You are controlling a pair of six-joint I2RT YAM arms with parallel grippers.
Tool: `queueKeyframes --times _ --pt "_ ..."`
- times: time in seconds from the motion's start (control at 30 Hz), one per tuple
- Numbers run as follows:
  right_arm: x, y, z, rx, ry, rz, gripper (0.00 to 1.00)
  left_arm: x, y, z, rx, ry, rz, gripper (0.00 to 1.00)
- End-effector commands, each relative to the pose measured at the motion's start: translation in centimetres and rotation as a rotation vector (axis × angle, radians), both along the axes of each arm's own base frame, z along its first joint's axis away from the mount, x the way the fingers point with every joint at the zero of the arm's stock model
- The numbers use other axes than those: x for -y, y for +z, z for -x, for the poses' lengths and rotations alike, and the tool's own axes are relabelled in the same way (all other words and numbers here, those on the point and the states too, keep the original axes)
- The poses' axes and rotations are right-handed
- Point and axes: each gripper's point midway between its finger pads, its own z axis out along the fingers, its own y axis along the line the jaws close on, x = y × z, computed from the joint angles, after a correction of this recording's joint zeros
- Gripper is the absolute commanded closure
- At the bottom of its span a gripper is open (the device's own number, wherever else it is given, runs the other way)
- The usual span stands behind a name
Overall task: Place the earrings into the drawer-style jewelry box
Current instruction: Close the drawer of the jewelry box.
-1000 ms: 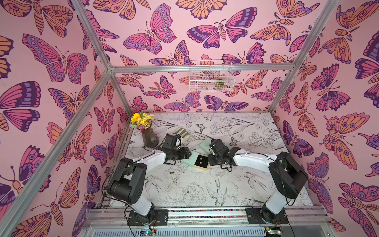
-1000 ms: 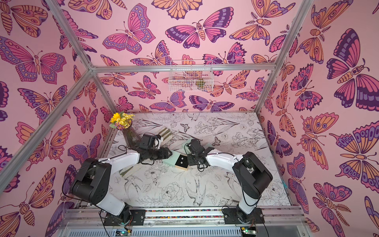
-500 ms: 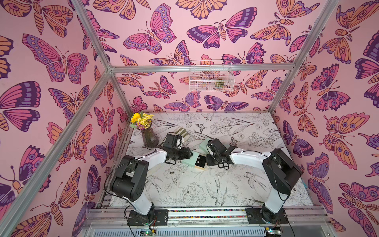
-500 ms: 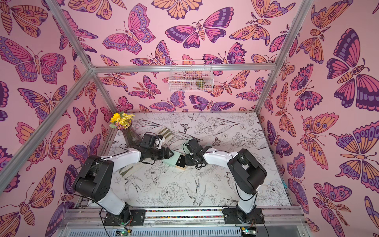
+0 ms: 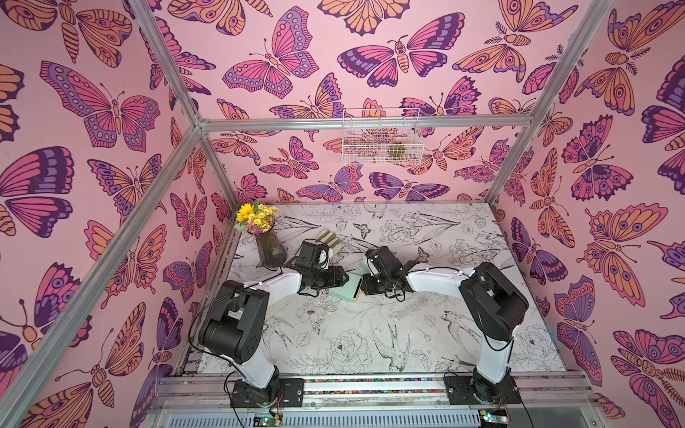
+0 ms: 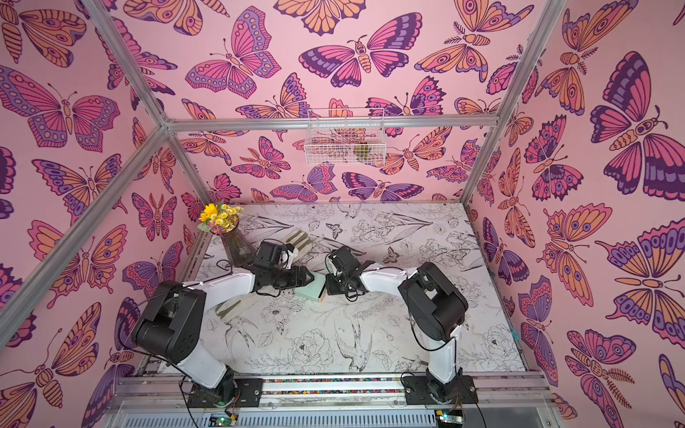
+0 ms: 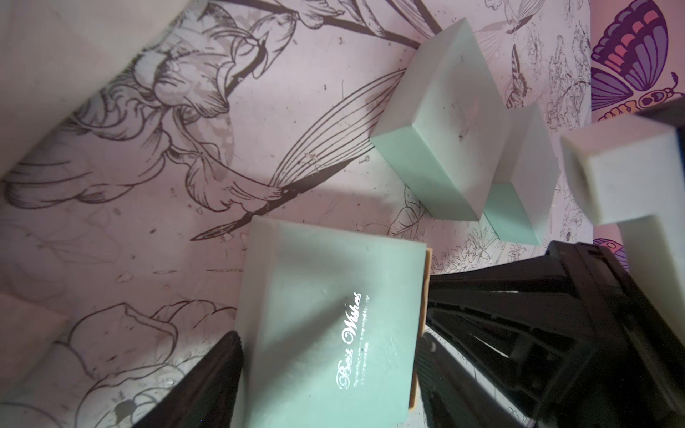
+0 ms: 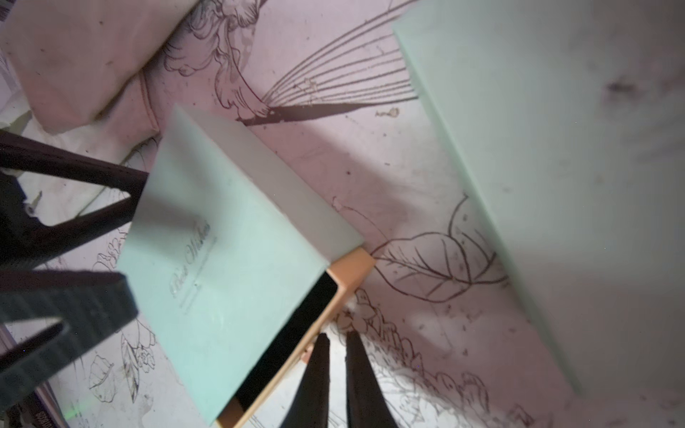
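Btwn the jaws of the left gripper (image 7: 328, 344) sits the jewelry box (image 7: 326, 304), its mint sleeve (image 8: 230, 259) clamped from both sides. Just ahead of the right gripper (image 8: 336, 335) is the tan drawer (image 8: 352, 266), poking a little out of the sleeve w/ a dark slot showing. Right jaws nearly together, thin gap, nothing visible btwn them; they're near the drawer front, can't tell if touching. Earrings: not visible in any view, so can't tell if they're inside the drawer.

Risks, imo: if the right gripper pushes off-centre, the drawer could skew and jam in the sleeve, or the box could pivot in the left grip. If the earrings aren't in, shutting it now = task missed. Too hard a squeeze prob bows the sleeve and binds the drawer. Two spare mint boxes (image 7: 441, 122) lie beyond the left jaws, apart from the held one; a slide fwd could knock them.
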Motion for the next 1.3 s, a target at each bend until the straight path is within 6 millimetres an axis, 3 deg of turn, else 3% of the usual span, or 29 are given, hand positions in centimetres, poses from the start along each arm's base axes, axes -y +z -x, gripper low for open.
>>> queueKeyframes --times 0.0,0.47,0.73,0.83,1.03,1.13,1.27 --pt "-1.9 0.7 -0.4 0.013 0.025 -0.032 0.87 -0.6 0.0 -1.2 0.007 0.054 -0.015 0.24" --pt "-5.3 0.8 -3.3 0.044 0.042 -0.034 0.87 -3.5 -1.0 -4.6 -0.021 0.169 -0.033 0.25" --pt "-4.7 1.4 -3.7 0.071 0.042 0.005 0.86 -4.4 -0.4 -4.7 -0.008 0.185 -0.059 0.15" --pt "-3.6 2.7 -3.5 0.113 0.04 0.034 0.78 -5.0 0.8 -4.3 0.023 0.2 -0.072 0.11" --pt "0.5 6.0 -3.4 0.228 0.016 0.109 0.65 -5.4 4.8 -3.1 0.138 0.197 -0.08 0.08" --pt "3.3 6.4 -4.7 0.252 -0.02 0.156 0.58 -4.2 5.7 -2.5 0.213 0.158 -0.143 0.06" --pt "6.2 5.9 -7.5 0.244 -0.06 0.168 0.46 -1.2 6.3 -1.9 0.279 0.093 -0.149 0.02"
